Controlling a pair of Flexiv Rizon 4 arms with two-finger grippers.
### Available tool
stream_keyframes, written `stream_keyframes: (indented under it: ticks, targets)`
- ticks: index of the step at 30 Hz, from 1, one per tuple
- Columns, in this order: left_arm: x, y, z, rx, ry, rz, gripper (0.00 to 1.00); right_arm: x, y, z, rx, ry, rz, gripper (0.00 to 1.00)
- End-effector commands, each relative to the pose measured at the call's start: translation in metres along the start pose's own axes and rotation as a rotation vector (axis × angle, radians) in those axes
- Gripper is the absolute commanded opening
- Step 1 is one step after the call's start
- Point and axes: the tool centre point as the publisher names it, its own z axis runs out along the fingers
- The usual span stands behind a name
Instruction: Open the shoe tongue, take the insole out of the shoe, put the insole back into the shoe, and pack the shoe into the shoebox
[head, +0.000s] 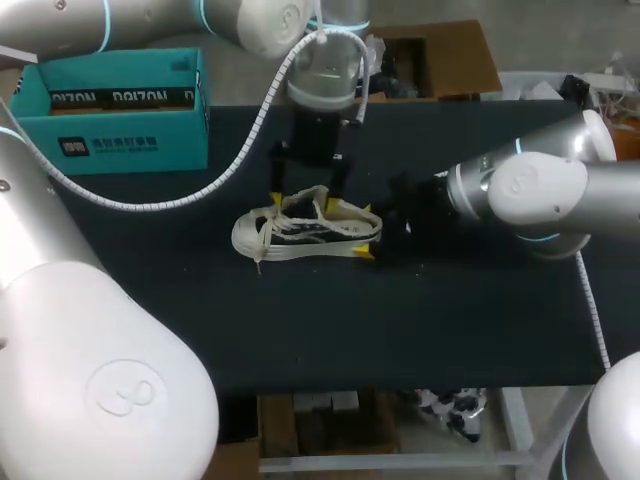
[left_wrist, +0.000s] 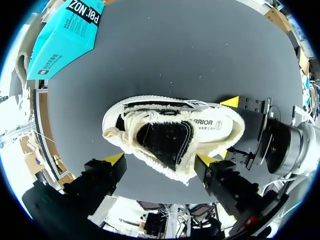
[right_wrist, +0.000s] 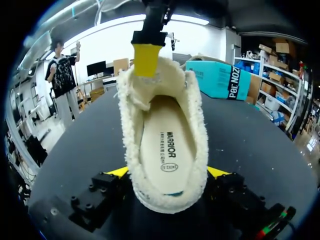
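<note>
A white low sneaker (head: 300, 232) with fleecy lining lies on its sole mid-table, toe to the left. Its tongue (left_wrist: 165, 142) is folded up and the white insole (right_wrist: 167, 150) lies inside. My left gripper (head: 308, 197) hangs over the tongue area, open; in its wrist view the fingertips (left_wrist: 114, 159) flank the fleecy edge, and at least one stands clear of it. My right gripper (right_wrist: 167, 172) comes in from the right, and both its fingers press the heel (left_wrist: 235, 127) from two sides. The teal shoebox (head: 110, 110) stands open at the far left.
The black table mat (head: 400, 330) is bare in front of the shoe. A brown cardboard box (head: 440, 60) sits beyond the far edge. The left arm's white cable (head: 250, 140) hangs between the shoebox and the shoe.
</note>
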Motion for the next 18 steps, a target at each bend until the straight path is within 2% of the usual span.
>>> stream_keyframes:
  ticks: [1, 2, 3, 6, 8, 9, 14, 18]
  targets:
    - [0.009, -0.004, 0.002, 0.000, -0.053, -0.013, 0.66, -0.004, -0.004, 0.006, -0.008, 0.001, -0.002, 0.00]
    - [0.009, -0.006, 0.003, -0.001, -0.060, -0.018, 0.65, -0.004, -0.004, 0.007, -0.008, 0.002, -0.002, 0.00]
    - [0.010, -0.006, 0.003, 0.001, -0.064, -0.024, 0.49, -0.004, -0.004, 0.007, -0.009, 0.003, -0.002, 0.00]
    - [0.010, -0.006, 0.005, 0.003, -0.080, -0.029, 0.37, -0.005, -0.004, 0.008, -0.012, 0.005, -0.002, 0.00]
    - [0.010, -0.006, 0.006, 0.007, -0.092, -0.027, 0.26, -0.005, -0.005, 0.008, -0.013, 0.005, 0.000, 0.00]
    - [0.010, -0.006, 0.006, 0.009, -0.093, -0.025, 0.00, -0.005, -0.005, 0.008, -0.014, 0.004, 0.001, 0.00]
    - [0.002, -0.005, 0.003, 0.025, -0.058, -0.023, 0.00, -0.005, -0.006, 0.008, -0.018, 0.002, 0.007, 0.00]
    - [-0.012, -0.003, -0.001, 0.052, 0.006, -0.020, 0.00, -0.006, -0.007, 0.009, -0.019, 0.001, 0.013, 0.00]
